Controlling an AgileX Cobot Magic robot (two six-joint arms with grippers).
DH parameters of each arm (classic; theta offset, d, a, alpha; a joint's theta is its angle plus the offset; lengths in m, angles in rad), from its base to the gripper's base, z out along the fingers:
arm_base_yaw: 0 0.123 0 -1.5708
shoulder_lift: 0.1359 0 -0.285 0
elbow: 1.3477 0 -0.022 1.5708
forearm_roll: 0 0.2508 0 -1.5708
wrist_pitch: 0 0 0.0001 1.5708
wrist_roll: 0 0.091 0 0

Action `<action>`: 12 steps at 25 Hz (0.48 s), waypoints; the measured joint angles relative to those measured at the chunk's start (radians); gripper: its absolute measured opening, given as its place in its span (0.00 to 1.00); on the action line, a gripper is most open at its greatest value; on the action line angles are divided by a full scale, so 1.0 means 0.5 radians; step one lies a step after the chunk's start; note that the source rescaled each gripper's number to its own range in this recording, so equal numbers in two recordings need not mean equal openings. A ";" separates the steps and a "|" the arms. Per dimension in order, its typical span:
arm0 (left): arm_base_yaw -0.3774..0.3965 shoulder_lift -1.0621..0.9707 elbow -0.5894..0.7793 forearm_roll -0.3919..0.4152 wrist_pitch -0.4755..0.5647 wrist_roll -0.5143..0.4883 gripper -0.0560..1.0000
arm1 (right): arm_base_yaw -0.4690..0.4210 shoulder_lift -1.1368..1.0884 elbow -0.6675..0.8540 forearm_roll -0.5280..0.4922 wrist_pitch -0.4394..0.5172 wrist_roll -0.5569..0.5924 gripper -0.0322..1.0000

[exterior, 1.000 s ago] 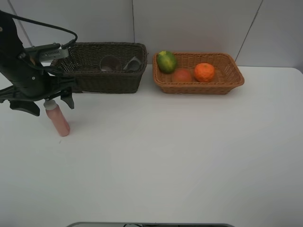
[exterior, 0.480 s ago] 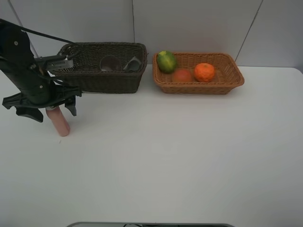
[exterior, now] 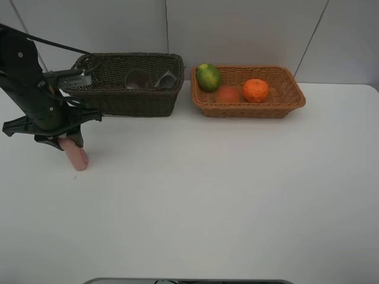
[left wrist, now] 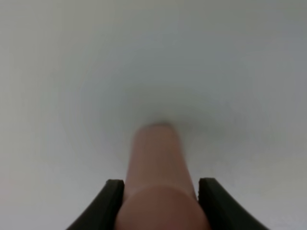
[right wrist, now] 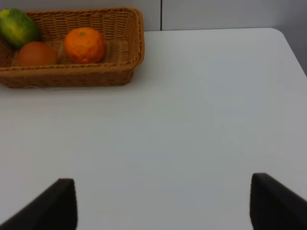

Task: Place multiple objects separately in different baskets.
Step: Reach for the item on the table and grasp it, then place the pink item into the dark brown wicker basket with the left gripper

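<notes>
The pink bottle point(exterior: 77, 157) stands tilted on the white table, left of centre, its cap hidden by my left gripper point(exterior: 70, 142). In the left wrist view the two black fingers press its sides point(left wrist: 158, 163), so the gripper point(left wrist: 160, 184) is shut on it. The dark brown basket point(exterior: 130, 103) holds the translucent purple cup point(exterior: 138, 80) and the dark grey pump bottle point(exterior: 167, 80). The light tan basket point(exterior: 254, 110) holds the green fruit point(exterior: 208, 77), red-orange fruit point(exterior: 227, 94) and mandarin point(exterior: 256, 90). My right gripper point(right wrist: 162, 182) is open and empty over bare table.
The tan basket point(right wrist: 72, 79) with its fruit also shows in the right wrist view. A wall runs right behind both baskets. The table's right edge point(exterior: 374, 89) lies beyond the tan basket. The right arm is out of the exterior high view.
My left gripper has come down over the pink bottle and its fingers have closed in from a wide spread onto the bottle. The baskets and their contents have not moved.
</notes>
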 joint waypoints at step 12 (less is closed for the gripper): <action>0.000 0.000 0.000 0.000 0.000 -0.006 0.06 | 0.000 0.000 0.000 0.000 0.000 0.000 0.91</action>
